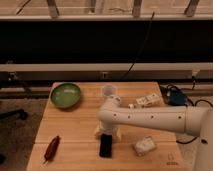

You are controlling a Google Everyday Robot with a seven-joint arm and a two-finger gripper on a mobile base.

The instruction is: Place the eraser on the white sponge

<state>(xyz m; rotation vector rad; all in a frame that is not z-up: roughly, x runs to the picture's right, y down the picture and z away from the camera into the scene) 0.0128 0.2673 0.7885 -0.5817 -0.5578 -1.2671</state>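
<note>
**Jaws:** they stand wide open and have hold of nothing.

**Gripper** (106, 134): pointed down at the near middle of the table, at the far end of the eraser, at or just above it.

**Arm** (150, 118): white, with dark rivet dots, reaching in from the right edge across the table.

**Eraser** (105, 146): flat black slab lying on the wood near the front edge, long side running front to back.

**White sponge** (144, 146): small off-white block on the wood to the right of the eraser, apart from it.

**Table** (75, 125): pale wooden top with visible grain.

**Other items on it:**
- green bowl (65, 95), far left corner
- translucent cup (109, 91), far middle
- white carton (148, 100) with dark markings, far right
- dark red tool (52, 148), near left, lying aslant

**Room:**
- a white rail (60, 66) runs across behind the table
- above it a broad dark band, crossed by a black cable (137, 55)
- a blue object (176, 96) and more cabling sit off the table's right end
- the floor is grey, with part of a chair base (12, 116) at left
</note>
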